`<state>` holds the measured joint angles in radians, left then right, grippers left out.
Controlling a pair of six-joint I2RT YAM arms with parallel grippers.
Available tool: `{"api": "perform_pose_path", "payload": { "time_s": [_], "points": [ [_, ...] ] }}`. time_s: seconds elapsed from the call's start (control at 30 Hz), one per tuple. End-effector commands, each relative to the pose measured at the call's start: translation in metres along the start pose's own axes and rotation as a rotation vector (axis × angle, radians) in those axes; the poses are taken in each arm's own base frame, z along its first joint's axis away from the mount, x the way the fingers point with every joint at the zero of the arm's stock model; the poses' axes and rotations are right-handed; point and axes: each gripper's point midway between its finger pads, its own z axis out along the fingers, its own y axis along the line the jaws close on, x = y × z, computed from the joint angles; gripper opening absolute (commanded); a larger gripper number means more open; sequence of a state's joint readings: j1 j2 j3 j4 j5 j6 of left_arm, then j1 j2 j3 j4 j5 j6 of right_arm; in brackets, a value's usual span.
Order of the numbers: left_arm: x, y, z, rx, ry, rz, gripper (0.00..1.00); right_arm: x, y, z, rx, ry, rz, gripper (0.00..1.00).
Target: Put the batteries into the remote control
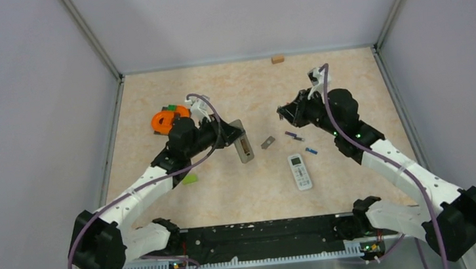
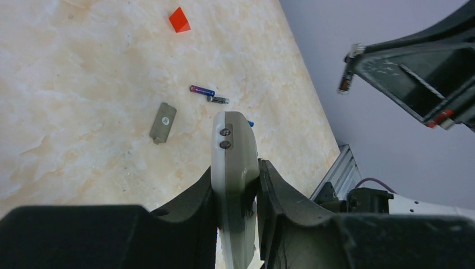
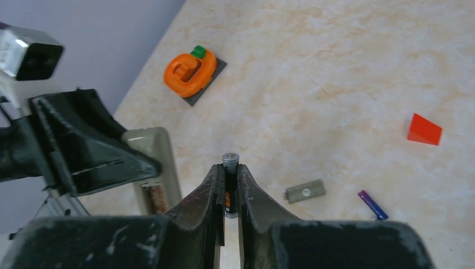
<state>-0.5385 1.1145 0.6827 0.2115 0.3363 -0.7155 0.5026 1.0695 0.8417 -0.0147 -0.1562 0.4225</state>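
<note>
My left gripper [image 2: 236, 168] is shut on a grey remote [image 2: 234, 140] and holds it off the table; the remote also shows in the top view [image 1: 243, 143]. Its open battery bay [image 3: 153, 197] faces the right wrist camera. My right gripper [image 3: 230, 168] is shut on a dark battery [image 3: 229, 185], held in the air to the right of the remote [image 1: 284, 111]. The grey battery cover [image 1: 268, 143] lies on the table. A purple battery [image 2: 201, 90], a dark one [image 2: 218, 100] and a blue one [image 1: 311, 150] lie beyond it.
A white remote [image 1: 300, 171] lies face up near the front middle. An orange ring toy [image 1: 168, 120] sits on a dark plate behind the left arm. A green piece [image 1: 190, 178] lies by the left arm. A red wedge [image 3: 424, 130] lies apart. Walls enclose three sides.
</note>
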Motion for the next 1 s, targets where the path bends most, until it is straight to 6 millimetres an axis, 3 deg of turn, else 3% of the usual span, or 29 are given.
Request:
{"api": "perform_pose_path", "payload": {
  "time_s": [0.0, 0.2, 0.43, 0.73, 0.97],
  "points": [
    [-0.027, -0.034, 0.006, 0.124, -0.06, -0.034, 0.0, -0.029, 0.049, -0.016, -0.165, -0.119, 0.066, 0.07],
    [-0.03, -0.039, 0.01, 0.144, -0.06, -0.079, 0.0, -0.036, 0.08, -0.031, -0.25, -0.193, 0.103, 0.07],
    [-0.033, -0.044, 0.009, 0.164, -0.071, -0.116, 0.0, -0.041, 0.097, -0.042, -0.304, -0.263, 0.114, 0.07],
    [-0.031, -0.044, 0.009, 0.183, -0.083, -0.119, 0.0, -0.022, 0.102, -0.023, -0.321, -0.213, 0.115, 0.08],
    [-0.037, -0.044, 0.008, 0.203, -0.134, -0.114, 0.0, -0.021, 0.112, -0.019, -0.358, -0.195, 0.109, 0.08]
  ]
}}
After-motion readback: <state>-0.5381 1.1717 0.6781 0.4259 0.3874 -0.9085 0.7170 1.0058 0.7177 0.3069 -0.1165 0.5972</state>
